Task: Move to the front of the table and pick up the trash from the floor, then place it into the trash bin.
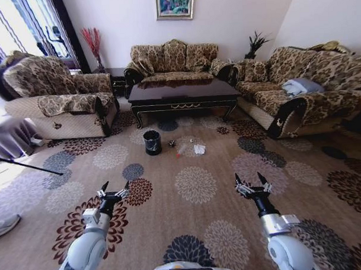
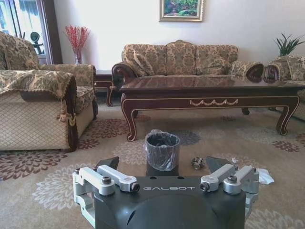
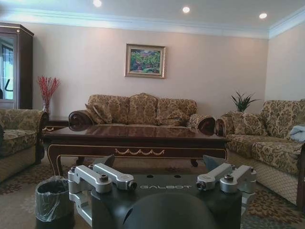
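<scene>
Both arms are held low over the floor (image 1: 195, 229), the left gripper (image 1: 113, 190) and right gripper (image 1: 251, 183) each with jaws spread and holding nothing, with a wide stretch of bare carpet between them and more of it ahead. Well beyond the jaws, one bin (image 1: 152, 142) stands on the carpet just before the front edge of the bench (image 1: 182, 91), nearer the left jaws' side. The trash lies beside the bin, between it and the right jaws' line: one small dark ball (image 1: 172, 143), one bottle (image 1: 182, 149) lying flat, one white paper (image 1: 199, 149); all are apart from the bin and short of the bench legs. Three sofas ring the bench, one on each side and one behind, leaving the front open
</scene>
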{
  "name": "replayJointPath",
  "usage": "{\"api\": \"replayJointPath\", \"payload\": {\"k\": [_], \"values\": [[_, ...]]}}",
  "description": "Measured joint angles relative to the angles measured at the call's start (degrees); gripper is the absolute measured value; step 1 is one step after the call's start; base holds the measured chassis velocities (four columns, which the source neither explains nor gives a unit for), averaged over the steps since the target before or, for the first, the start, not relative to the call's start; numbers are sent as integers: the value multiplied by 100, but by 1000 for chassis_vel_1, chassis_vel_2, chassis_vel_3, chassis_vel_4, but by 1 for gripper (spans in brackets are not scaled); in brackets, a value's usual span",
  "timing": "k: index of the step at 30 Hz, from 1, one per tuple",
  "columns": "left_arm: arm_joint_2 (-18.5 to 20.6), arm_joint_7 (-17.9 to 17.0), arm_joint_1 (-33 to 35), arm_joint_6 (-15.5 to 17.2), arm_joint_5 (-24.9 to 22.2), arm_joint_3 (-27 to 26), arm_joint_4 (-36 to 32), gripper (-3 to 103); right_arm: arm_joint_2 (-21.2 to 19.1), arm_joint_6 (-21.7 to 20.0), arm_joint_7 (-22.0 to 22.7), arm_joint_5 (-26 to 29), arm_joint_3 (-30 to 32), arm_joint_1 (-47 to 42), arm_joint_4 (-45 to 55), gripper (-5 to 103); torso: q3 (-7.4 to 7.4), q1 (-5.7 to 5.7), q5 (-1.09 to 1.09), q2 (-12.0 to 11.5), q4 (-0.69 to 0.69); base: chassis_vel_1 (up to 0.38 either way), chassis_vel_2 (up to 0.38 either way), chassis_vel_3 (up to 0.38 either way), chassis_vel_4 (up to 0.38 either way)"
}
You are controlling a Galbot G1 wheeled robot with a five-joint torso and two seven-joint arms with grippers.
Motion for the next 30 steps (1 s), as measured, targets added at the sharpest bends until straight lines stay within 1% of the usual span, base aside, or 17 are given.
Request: {"api": "replayJointPath", "payload": {"k": [2,4,7,8,10,14,16,18,21,22,30], "values": [[0,0,-3,-7,-2,12,4,100,30,21,1,-27,3,-1,-2,100,-22,-18,1,-39,0,0,0,0,0],[5,-9,-14,-8,-18,15,-2,100,82,36,-1,-54,-19,0,-2,100,-77,-57,0,-134,0,0,0,0,0],[3,-16,-5,-6,-20,13,-27,100,84,37,-7,-58,-29,4,-2,100,-107,-78,0,-185,0,0,0,0,0],[-1,-21,12,-5,-22,7,-44,100,76,38,-9,-58,-34,34,-27,100,-137,-104,0,-242,0,0,0,0,0],[0,-21,19,-6,-22,3,-48,100,69,41,-9,-58,-35,55,-43,100,-147,-112,0,-259,0,0,0,0,0],[64,-23,56,-6,-23,-12,-92,100,24,52,-9,-44,-45,139,-117,100,-204,-155,1,-359,2,0,0,0,0],[82,-39,36,9,-23,-12,-109,100,27,65,-12,-30,-64,157,-163,100,-250,-187,1,-439,-1,0,0,0,0],[81,-44,27,14,-23,-9,-109,100,34,80,-15,-31,-74,164,-183,100,-263,-196,1,-462,-1,0,0,0,0],[74,-50,22,23,-12,-5,-110,100,46,140,-31,-93,-83,210,-225,100,-325,-238,1,-563,2,0,0,0,0],[74,-50,22,23,-12,-5,-110,100,46,140,-31,-93,-83,210,-225,100,-325,-238,1,-563,2,0,0,0,0],[81,-59,139,29,77,58,-150,100,-101,165,-71,-260,-31,225,-341,100,-446,-319,1,-766,0,0,0,0,0]]}}
